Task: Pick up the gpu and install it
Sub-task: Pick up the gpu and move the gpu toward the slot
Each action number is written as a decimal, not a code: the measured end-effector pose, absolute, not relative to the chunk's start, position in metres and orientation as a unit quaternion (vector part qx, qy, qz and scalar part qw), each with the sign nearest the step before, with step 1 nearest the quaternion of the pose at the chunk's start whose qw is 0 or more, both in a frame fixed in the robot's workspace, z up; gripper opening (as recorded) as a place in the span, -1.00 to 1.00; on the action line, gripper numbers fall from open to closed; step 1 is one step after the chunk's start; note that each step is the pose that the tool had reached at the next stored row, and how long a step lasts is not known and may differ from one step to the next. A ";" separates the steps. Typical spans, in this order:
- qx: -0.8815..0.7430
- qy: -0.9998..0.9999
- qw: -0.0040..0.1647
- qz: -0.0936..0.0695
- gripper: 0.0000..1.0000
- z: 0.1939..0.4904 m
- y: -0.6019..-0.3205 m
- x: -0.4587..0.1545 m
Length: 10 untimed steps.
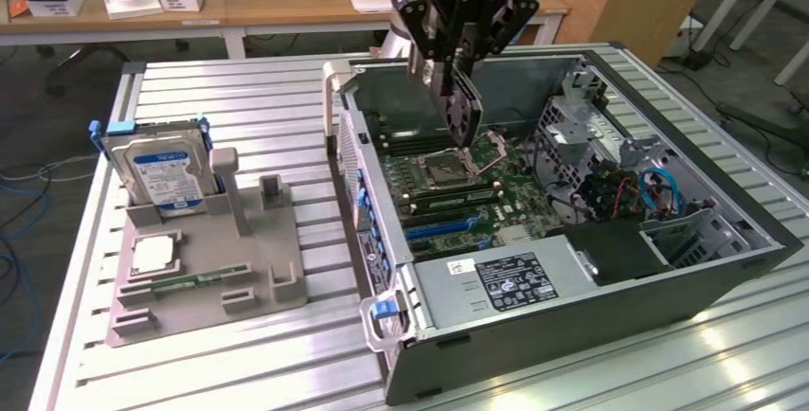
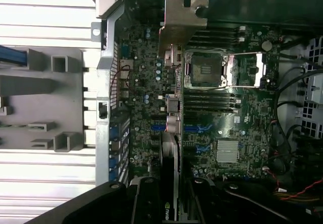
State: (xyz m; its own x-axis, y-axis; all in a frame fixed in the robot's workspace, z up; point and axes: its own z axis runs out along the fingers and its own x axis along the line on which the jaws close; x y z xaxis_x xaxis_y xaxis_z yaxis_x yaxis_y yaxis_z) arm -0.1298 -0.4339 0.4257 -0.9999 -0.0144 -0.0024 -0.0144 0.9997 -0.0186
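While aloft, one gpu (image 1: 468, 122) (in tool (image 1: 453, 75))

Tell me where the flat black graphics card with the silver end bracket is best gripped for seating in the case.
Grip its upper edge, coming from straight above, as the tool holds it. The flat black graphics card hangs upright on edge, so a top grip should leave its lower edge free, facing the green motherboard.

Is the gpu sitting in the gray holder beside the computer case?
No, the gripper holds the gpu on edge over the motherboard inside the open case.
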 end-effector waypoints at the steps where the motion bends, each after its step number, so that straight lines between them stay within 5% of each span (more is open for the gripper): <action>1: -0.007 1.000 0.001 -0.009 -0.47 0.426 -0.434 -0.129; 10: -0.007 1.000 0.001 -0.009 -0.47 0.425 -0.434 -0.120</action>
